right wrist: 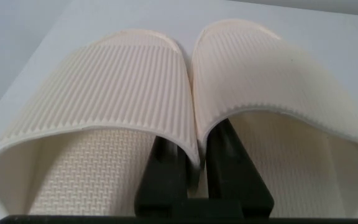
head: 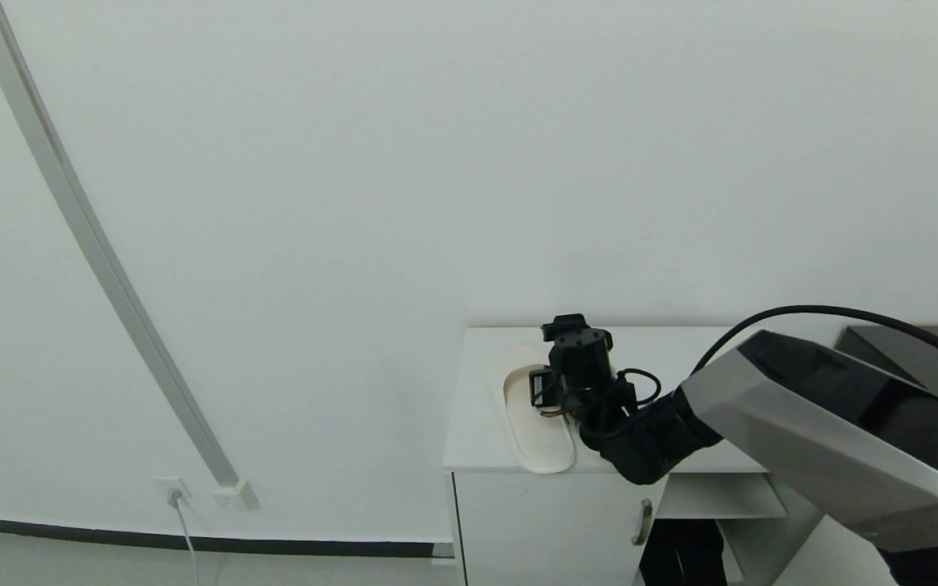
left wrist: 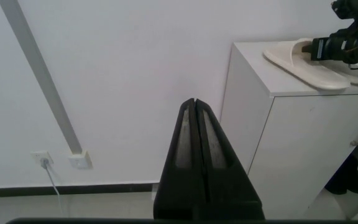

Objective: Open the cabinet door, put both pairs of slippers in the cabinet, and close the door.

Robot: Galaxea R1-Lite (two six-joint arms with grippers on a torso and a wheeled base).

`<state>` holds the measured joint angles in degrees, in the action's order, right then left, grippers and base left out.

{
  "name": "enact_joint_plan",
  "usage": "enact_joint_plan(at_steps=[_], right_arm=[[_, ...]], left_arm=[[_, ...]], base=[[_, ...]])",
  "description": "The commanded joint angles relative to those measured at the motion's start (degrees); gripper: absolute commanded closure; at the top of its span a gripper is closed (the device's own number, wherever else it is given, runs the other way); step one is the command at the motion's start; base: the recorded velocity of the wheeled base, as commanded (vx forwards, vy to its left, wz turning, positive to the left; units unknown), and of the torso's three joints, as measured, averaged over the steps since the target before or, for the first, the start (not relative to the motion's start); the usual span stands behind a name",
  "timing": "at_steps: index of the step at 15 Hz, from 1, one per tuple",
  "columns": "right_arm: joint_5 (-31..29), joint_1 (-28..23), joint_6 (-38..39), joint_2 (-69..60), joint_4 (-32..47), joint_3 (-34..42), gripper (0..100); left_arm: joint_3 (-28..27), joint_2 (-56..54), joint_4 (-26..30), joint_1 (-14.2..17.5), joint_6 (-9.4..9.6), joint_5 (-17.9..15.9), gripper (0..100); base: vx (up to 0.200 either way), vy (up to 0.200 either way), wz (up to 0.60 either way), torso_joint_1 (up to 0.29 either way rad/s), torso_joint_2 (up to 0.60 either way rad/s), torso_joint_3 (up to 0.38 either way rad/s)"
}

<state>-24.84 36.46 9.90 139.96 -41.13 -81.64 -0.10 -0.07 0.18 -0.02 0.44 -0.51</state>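
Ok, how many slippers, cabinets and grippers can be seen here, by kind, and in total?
Cream slippers: 2
White cabinet: 1
Grippers: 2, the left gripper and the right gripper
Total: 5

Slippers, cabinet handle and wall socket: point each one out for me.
slippers (right wrist: 114, 81), right wrist view, ribbed strap of one slipper.
cabinet handle (head: 642, 521), head view, middle of the handle.
wall socket (head: 164, 486), head view, upper part of its plate.
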Motion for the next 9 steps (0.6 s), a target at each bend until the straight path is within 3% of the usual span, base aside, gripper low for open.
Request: enact_joint_plan(at_steps=[1, 4, 9], right_arm=[[2.1, 0.3, 0.0, -6.9, -1.6, 6.7, 100], [11.0, 0.8, -0.2, -23.5, -3.3, 23.7, 100], [11.5, 4.1, -0.1, -42.1, 0.1, 39.7, 100]], left_arm=[[0.0, 0.1, 0.0, -0.1, 0.0, 0.0, 100], [0.0, 0.1, 0.0, -0.1, 0.09, 0.0, 100], [0.0, 0.1, 0.0, -0.1, 0.18, -0.1, 100]], base=[[0.0, 0.0, 0.0, 0.0, 0.0, 0.0], [0.0, 0.0, 0.0, 0.0, 0.0, 0.0], [0.0, 0.0, 0.0, 0.0, 0.0, 0.0]])
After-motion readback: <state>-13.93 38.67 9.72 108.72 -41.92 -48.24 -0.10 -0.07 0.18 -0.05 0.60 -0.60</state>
